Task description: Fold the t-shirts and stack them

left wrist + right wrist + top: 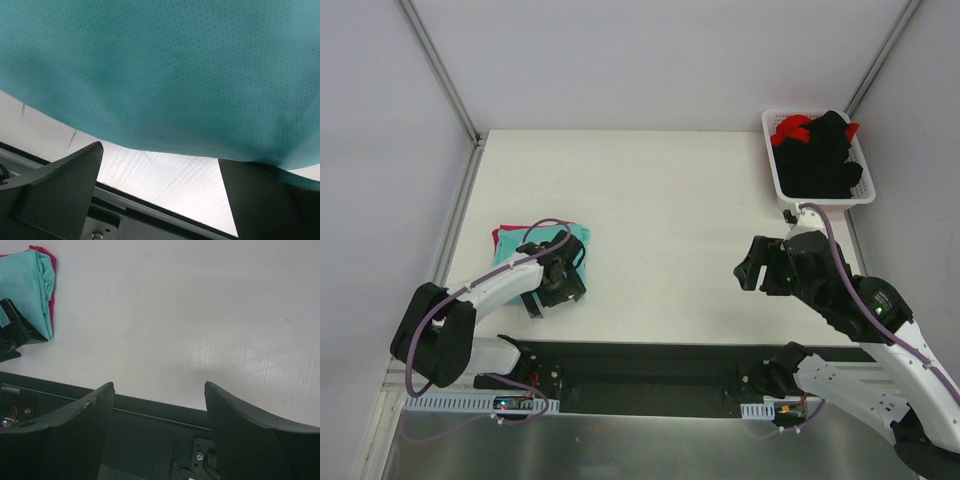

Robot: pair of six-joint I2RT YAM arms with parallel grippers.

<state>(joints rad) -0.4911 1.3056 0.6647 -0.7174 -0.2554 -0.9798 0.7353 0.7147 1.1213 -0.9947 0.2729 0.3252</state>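
Note:
A folded teal t-shirt (pixel 538 240) lies at the table's left on top of a magenta-pink t-shirt (pixel 497 238), whose edge shows at the left. My left gripper (pixel 558 278) sits at the teal shirt's near right corner, open. In the left wrist view the teal cloth (pixel 165 70) fills the top, and only bare table shows between the fingers (pixel 65 185). My right gripper (pixel 752 270) hovers open at the right over bare table, holding nothing. The right wrist view shows the teal shirt (pixel 25 285) and the pink edge (pixel 51 302) far left, with the gripper (pixel 160 390) open.
A white basket (pixel 772 160) at the back right holds black garments (pixel 825 155) and a red garment (pixel 790 130). The black rail (pixel 650 365) runs along the table's near edge. Grey walls enclose the table on the left, back and right.

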